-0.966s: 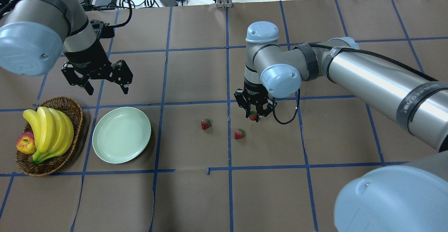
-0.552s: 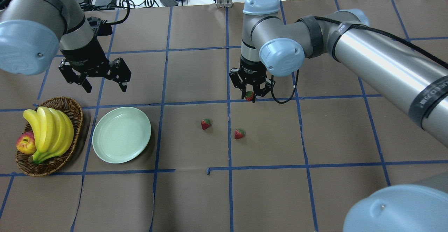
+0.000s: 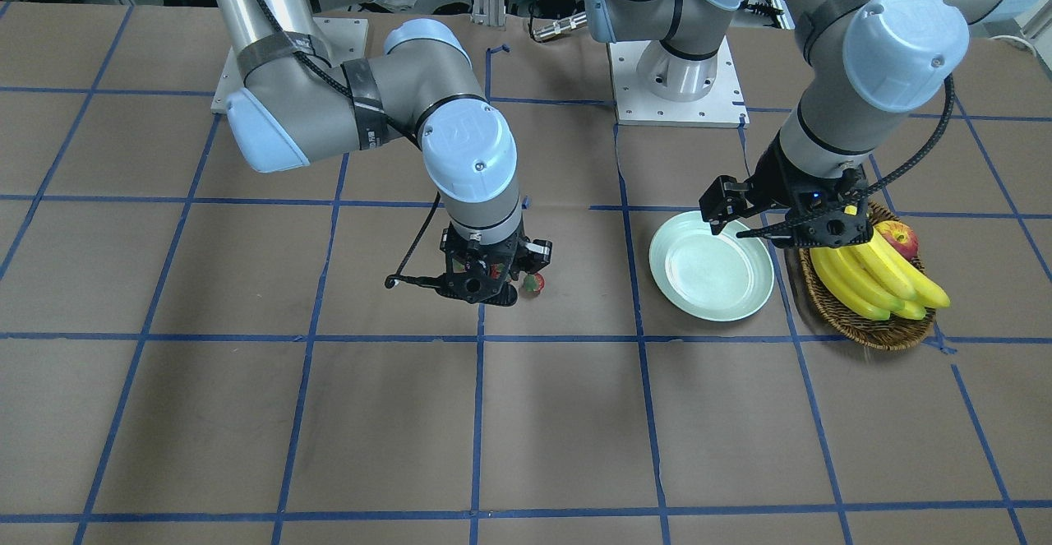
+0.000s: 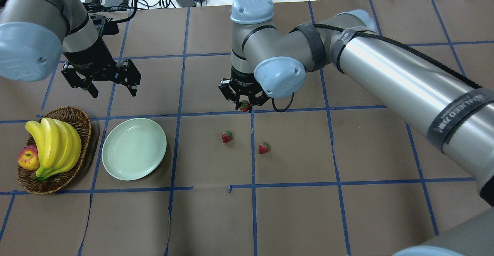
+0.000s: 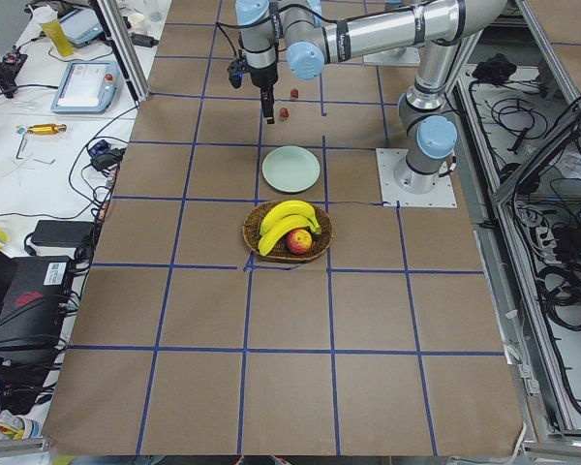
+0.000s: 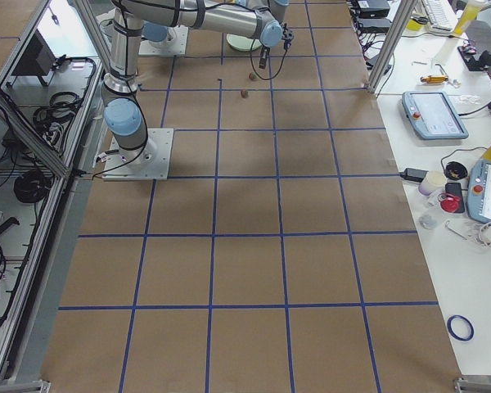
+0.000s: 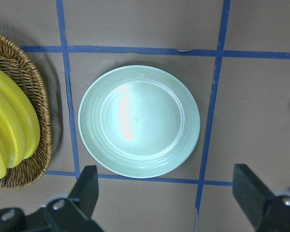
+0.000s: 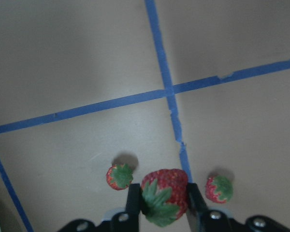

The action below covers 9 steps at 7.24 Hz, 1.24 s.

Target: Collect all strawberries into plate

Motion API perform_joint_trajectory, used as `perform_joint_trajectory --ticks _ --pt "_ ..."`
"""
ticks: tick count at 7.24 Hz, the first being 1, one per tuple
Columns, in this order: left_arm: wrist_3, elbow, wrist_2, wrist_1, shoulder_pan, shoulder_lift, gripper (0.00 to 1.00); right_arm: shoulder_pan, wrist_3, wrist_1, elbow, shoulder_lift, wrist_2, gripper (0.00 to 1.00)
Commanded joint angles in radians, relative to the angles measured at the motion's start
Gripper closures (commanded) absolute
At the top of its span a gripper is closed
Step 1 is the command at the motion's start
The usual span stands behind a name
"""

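My right gripper [image 4: 244, 107] is shut on a strawberry [image 4: 244, 105] and holds it above the table, near a blue tape crossing. The right wrist view shows that berry [image 8: 164, 193] between the fingers. Two more strawberries [image 4: 227, 136] [image 4: 264, 147] lie on the brown paper below; they also show in the right wrist view [image 8: 120, 176] [image 8: 219, 188]. The pale green plate [image 4: 134, 148] sits empty to the left, apart from them. My left gripper [image 4: 114, 93] is open and empty, hovering above the plate [image 7: 139, 121].
A wicker basket [image 4: 83, 130] with bananas [image 4: 54, 146] and an apple [image 4: 27, 158] stands just left of the plate. Cables and devices lie past the table's far edge. Blue tape lines cross the brown paper.
My right gripper has risen off the table with the strawberry and moved left, toward the plate. My left gripper has drifted slightly away from the plate.
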Motion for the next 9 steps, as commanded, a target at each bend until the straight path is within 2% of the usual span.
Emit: perform_joint_trajectory --ticks 1,4,8,9 --pt "-0.009 -0.003 0.001 0.009 0.001 -0.003 0.0 0.017 -0.117 -0.001 0.01 0.038 0.01 1.0" --pt "-0.009 -0.012 0.0 0.009 0.001 -0.006 0.0 0.017 -0.226 -0.005 0.106 0.04 0.012 1.0" --pt "-0.009 -0.014 0.0 0.007 0.001 -0.008 0.0 0.066 -0.231 0.001 0.126 0.04 0.034 1.0" --pt "-0.009 -0.014 0.001 0.007 0.001 -0.008 0.0 0.066 -0.246 0.001 0.128 0.043 0.051 0.94"
